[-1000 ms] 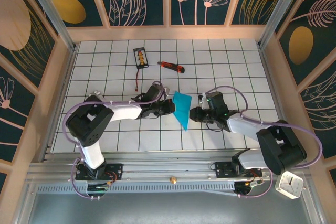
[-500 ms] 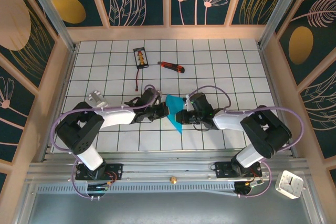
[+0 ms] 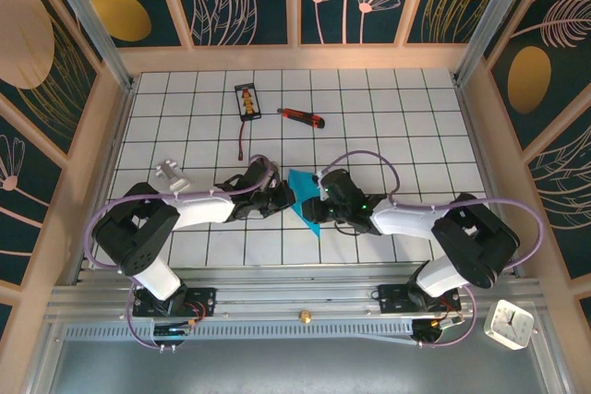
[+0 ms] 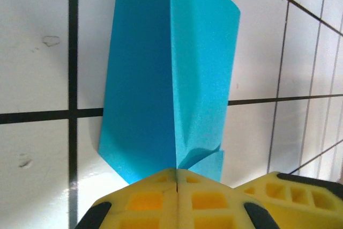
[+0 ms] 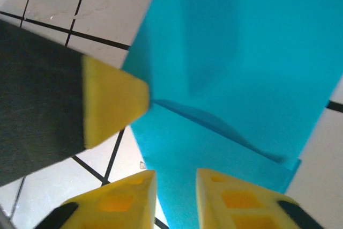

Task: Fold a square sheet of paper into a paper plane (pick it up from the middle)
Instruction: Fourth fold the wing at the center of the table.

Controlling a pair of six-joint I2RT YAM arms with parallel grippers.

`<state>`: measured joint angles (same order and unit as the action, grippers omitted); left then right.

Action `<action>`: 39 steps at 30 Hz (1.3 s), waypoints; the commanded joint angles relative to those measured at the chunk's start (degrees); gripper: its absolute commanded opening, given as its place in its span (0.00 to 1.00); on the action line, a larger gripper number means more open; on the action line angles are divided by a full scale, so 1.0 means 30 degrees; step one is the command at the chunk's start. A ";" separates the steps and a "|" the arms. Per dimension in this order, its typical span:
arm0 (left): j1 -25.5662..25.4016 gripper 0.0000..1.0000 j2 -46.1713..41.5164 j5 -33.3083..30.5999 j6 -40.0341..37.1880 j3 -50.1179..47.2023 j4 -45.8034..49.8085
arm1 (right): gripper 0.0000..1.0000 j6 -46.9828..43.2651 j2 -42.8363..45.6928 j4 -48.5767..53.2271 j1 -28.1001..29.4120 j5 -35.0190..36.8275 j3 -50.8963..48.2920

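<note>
Left gripper [image 4: 177, 186]: yellow pads pressed flat together, clamped on the near edge of the thin cyan-blue paper sheet [image 4: 161, 79], right at its centre crease. Small buckle in the paper just beside the clamp.

Right gripper [image 5: 176, 192]: yellow pads stand apart with a narrow gap. Blue paper shows through the gap, no pinch on it. The left gripper's pad tip sits at the sheet's edge just beside.

The sheet is folded into a narrower angular shape, one flap lapped over the other along the crease. Can't tell if it rests on the tiles.

From the top camera, both grippers meet nose to nose at the sheet, mid-way across the white tiled table with black grid lines [image 3: 397, 126]. A red-and-black utility knife [image 3: 301, 117] and a black-and-orange flat pack [image 3: 247, 101] lie well apart from them, toward the far edge.
</note>
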<state>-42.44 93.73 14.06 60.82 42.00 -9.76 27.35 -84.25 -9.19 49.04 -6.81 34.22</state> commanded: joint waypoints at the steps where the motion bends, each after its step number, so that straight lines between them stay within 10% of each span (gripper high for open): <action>1: 0.0059 0.00 -0.0337 0.0907 0.2278 0.0004 -0.0518 | 0.34 -0.0542 0.0153 0.1555 0.1487 0.4402 0.0615; 14: 0.0053 0.00 0.0013 0.2194 0.3781 0.0097 -0.0556 | 0.40 0.0244 -0.2472 0.4304 0.4892 1.1641 0.2721; 39: 0.0065 0.00 0.0425 0.2599 0.2960 0.0618 0.0052 | 0.37 0.0232 -0.2900 0.4924 0.5206 1.2914 0.2840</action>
<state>-42.44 94.19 19.64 66.52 42.37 -12.16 27.88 -92.09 3.64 64.23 28.67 41.56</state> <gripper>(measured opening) 0.056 0.362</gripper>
